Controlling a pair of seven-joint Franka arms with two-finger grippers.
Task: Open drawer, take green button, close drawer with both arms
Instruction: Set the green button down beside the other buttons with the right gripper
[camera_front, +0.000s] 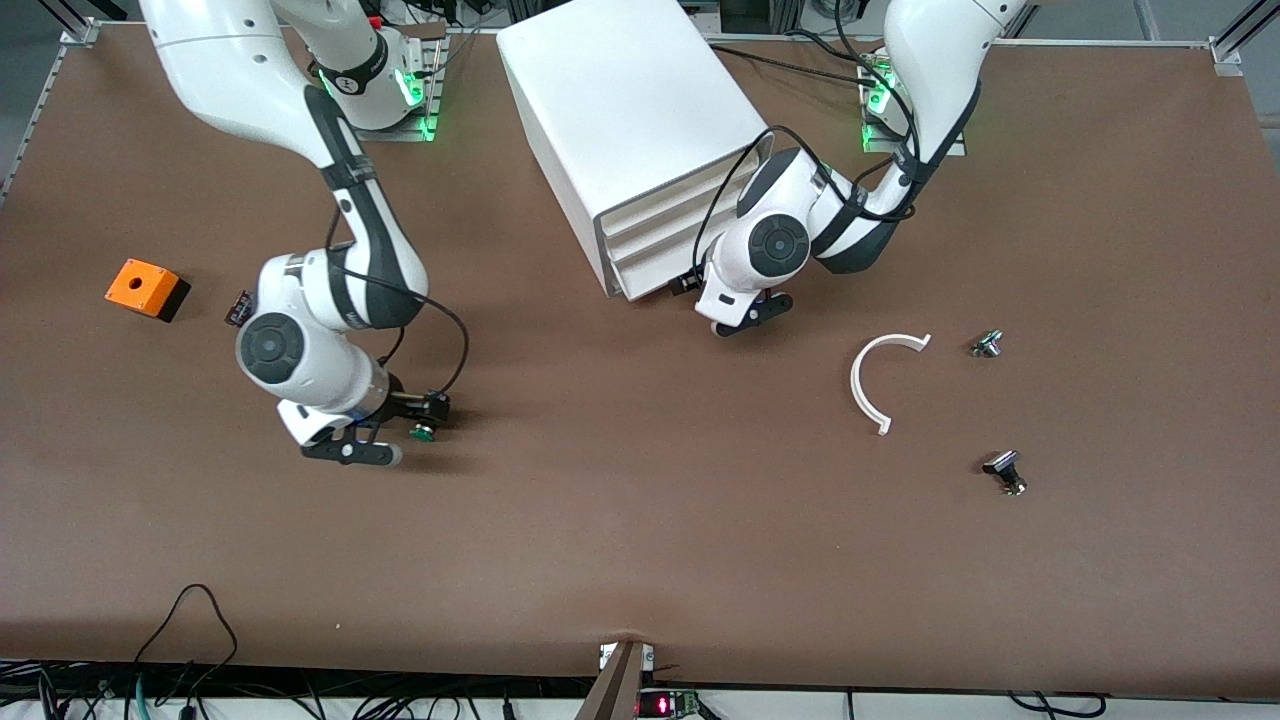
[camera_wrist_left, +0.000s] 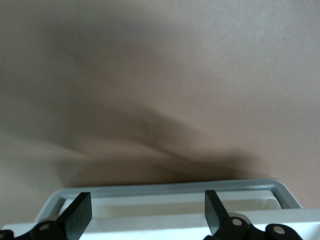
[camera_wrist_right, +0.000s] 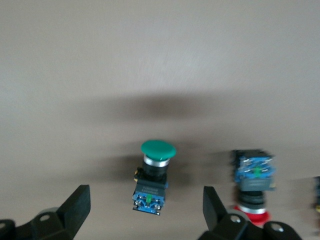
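The green-capped button (camera_wrist_right: 152, 172) lies on its side on the brown table, loose between the spread fingers of my right gripper (camera_wrist_right: 146, 200), which touch nothing. From the front, the button (camera_front: 422, 432) and right gripper (camera_front: 405, 432) are toward the right arm's end, nearer the camera than the white cabinet (camera_front: 620, 120). My left gripper (camera_front: 722, 305) hangs open at the front of the lowest drawer (camera_front: 655, 283). In the left wrist view the drawer's grey front rim (camera_wrist_left: 170, 189) runs between the open fingers of the left gripper (camera_wrist_left: 147, 200). The lowest drawer still stands slightly out; the other two look pushed in.
A red-capped button (camera_wrist_right: 254, 186) lies beside the green one. An orange box (camera_front: 147, 288) sits toward the right arm's end. Toward the left arm's end lie a white curved strip (camera_front: 880, 385) and two small buttons (camera_front: 987, 345) (camera_front: 1005, 472).
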